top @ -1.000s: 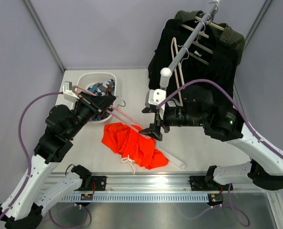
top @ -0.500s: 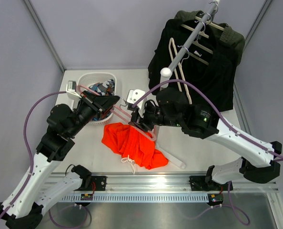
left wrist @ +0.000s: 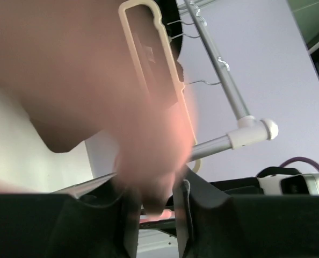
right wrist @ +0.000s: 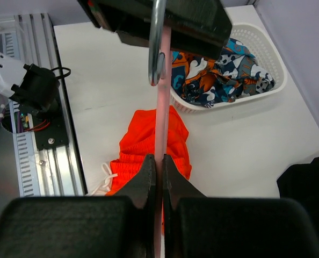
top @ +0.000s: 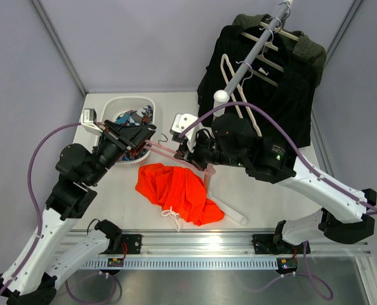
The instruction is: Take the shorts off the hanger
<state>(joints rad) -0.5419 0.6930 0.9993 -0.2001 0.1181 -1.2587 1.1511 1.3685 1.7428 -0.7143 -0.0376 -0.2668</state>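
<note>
Top view: right hand (top: 187,155) pinches the pink hanger (top: 165,150) over the desk (top: 271,203) while the left hand opens to let go. The orange shorts (top: 176,190) lie mid-desk under it, short of the front edge. The patterned shorts (top: 132,118) sit in the corner basket (top: 112,105).

Left wrist: the hanger is a blur between the fingers (left wrist: 131,226).

Right wrist: fingers pressed on the bar, orange shorts beneath it.

Honestly can't read a thing here — no legible text, brand or number on the basket (top: 130,98) or the orange shorts (top: 176,190) beside it — nada.
</note>
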